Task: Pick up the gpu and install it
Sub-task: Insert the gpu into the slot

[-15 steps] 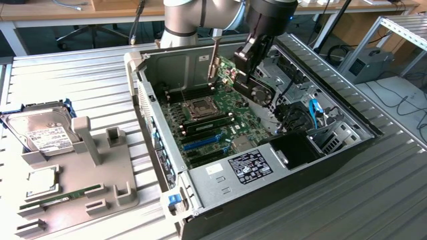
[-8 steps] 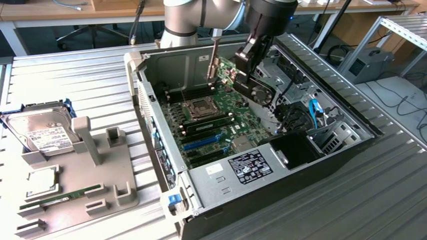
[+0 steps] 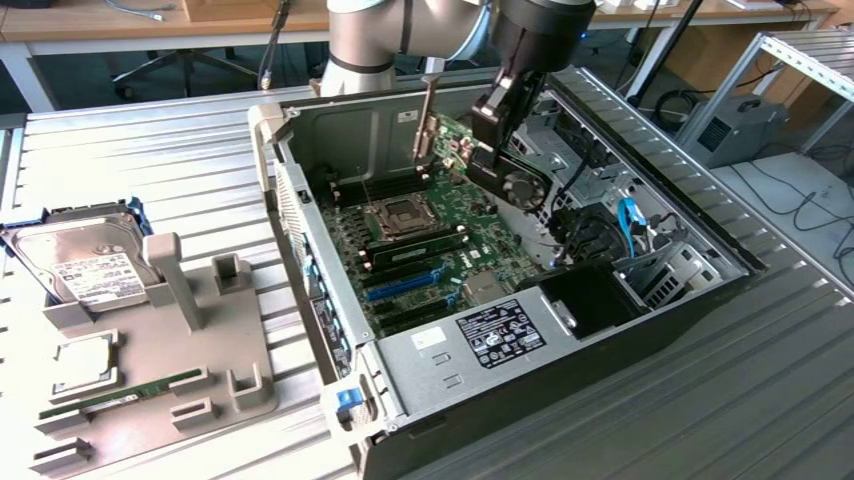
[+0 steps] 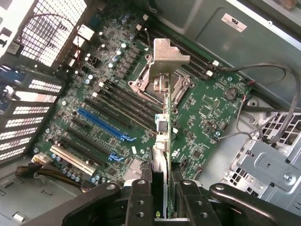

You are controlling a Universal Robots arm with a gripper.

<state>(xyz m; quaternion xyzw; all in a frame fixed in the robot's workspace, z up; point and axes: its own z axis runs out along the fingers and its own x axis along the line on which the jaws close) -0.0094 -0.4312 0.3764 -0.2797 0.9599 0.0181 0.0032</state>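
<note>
The gripper (image 3: 505,135) is clamped on the gpu (image 3: 518,182). In the wrist view the two black fingers (image 4: 141,197) press on either face of the card (image 4: 162,136), which is seen edge-on between them. The gripper (image 4: 161,188) holds the end away from the bracket (image 4: 168,54).

In the exterior view the gpu hangs tilted in the open case (image 3: 287,190), near its far wall, with the round fan facing the exterior camera. The silver bracket (image 3: 429,120) stands up above the case rim. The card is over the motherboard (image 3: 483,215) and sits in no slot; whether its low corner touches the board I cannot tell.

Under the card in the wrist view lie the socket (image 4: 139,84) and the long black memory slots on the motherboard (image 4: 202,108). The blue slots (image 4: 101,123) are off to one side, apart from the card. In the exterior view the socket (image 3: 400,215) is mid-board and the blue slots (image 3: 400,287) lie toward the case's near end, just before the power supply (image 3: 501,335) in the near corner. A blue cable (image 3: 627,220) runs along the case's edge at the exterior view's right.

The case lies on its side on the ribbed metal bench (image 3: 174,160). Toward the bench's edge at the exterior view's left sits a grey tray (image 3: 200,365). It holds a hard drive (image 3: 87,265) at its far end, a chip (image 3: 83,365) in the middle and a green memory stick (image 3: 120,395) near its front edge.
</note>
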